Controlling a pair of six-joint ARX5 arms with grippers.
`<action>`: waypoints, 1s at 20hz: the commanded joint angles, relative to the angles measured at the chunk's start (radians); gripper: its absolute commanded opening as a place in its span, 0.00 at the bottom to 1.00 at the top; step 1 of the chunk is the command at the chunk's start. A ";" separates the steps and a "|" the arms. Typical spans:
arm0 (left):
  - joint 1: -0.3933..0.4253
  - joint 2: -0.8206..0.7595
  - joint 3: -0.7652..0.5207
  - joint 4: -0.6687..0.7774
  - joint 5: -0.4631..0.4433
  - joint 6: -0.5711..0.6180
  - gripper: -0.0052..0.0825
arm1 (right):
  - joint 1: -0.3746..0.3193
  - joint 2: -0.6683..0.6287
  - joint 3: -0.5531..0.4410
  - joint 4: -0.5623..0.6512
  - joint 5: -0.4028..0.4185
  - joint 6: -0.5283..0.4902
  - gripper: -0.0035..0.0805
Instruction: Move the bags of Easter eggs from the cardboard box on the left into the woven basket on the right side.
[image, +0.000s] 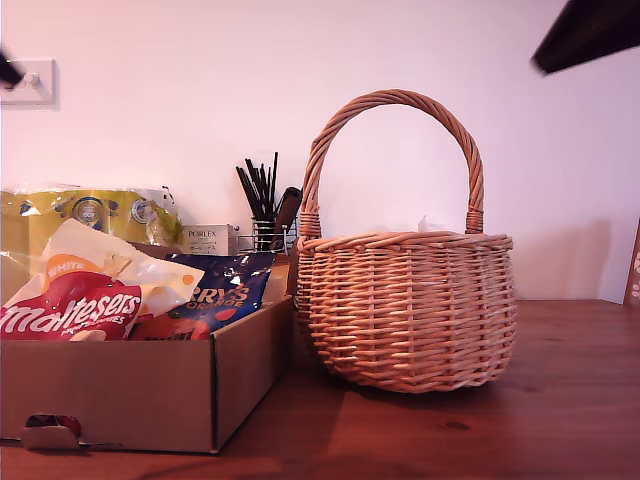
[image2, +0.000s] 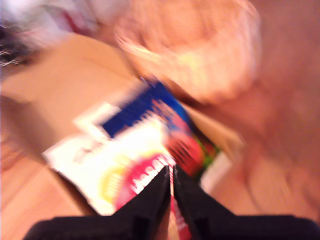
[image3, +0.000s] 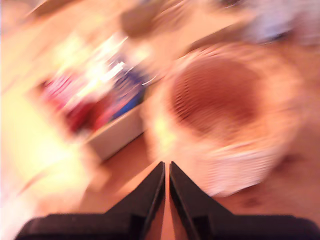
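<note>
Jaws on both arms stand nearly closed with only a slit between them, holding nothing: my first gripper hangs high over the bags of Easter eggs, my second gripper high over the ground between the cardboard box and the woven basket. Both wrist views are smeared, so fine detail is lost. All the bags seem to lie in the box, at the exterior view's left; the basket stands just beside it and, seen from above, looks bare inside. I judge the first pick is yet to be made. To do it well, I should open the jaws wide before descending, choose the top pouch, the white Maltesers bag, and pinch a crimped edge or fold, not the bulging middle. These pouches are glossy, slippery film, soft and lumpy. Corrugated box walls are low, so lifting out is easy; the wicker's arched handle must be avoided on the drop. Brown wooden surface beneath.
</note>
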 joint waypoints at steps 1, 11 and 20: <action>-0.002 0.032 -0.012 -0.011 0.006 0.081 0.04 | 0.027 -0.008 0.000 -0.005 -0.010 -0.021 0.03; 0.010 0.247 -0.012 0.227 -0.209 0.162 0.89 | 0.069 -0.008 0.000 -0.026 -0.014 -0.071 0.03; 0.133 0.533 0.003 0.358 -0.103 0.150 0.89 | 0.069 -0.008 0.000 -0.045 -0.014 -0.107 0.03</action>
